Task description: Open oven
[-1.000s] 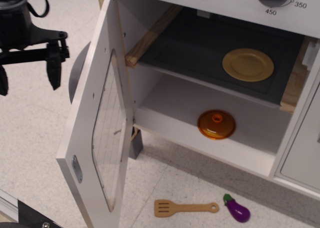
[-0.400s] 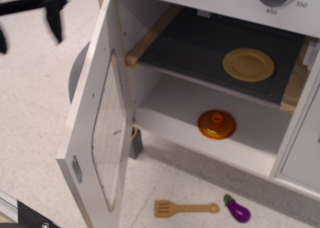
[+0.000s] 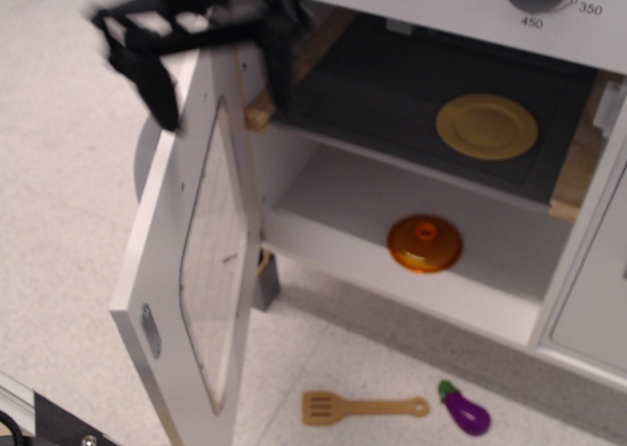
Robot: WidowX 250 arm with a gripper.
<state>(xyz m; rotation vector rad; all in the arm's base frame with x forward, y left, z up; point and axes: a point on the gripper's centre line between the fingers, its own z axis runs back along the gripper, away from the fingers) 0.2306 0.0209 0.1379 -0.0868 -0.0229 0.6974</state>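
The oven (image 3: 421, 172) door (image 3: 201, 260) stood wide open (task apparently done); the hand (image 3: 211, 59), fingers spread and empty, straddled its top edge, needing only withdrawal.

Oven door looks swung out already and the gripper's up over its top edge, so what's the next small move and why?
Probably lift the gripper up and clear and stop. The oven door already stands wide open, showing the yellow plate on the dark tray and the orange lid below. The blurred open fingers straddle the door's top edge, so a sideways move could knock it.
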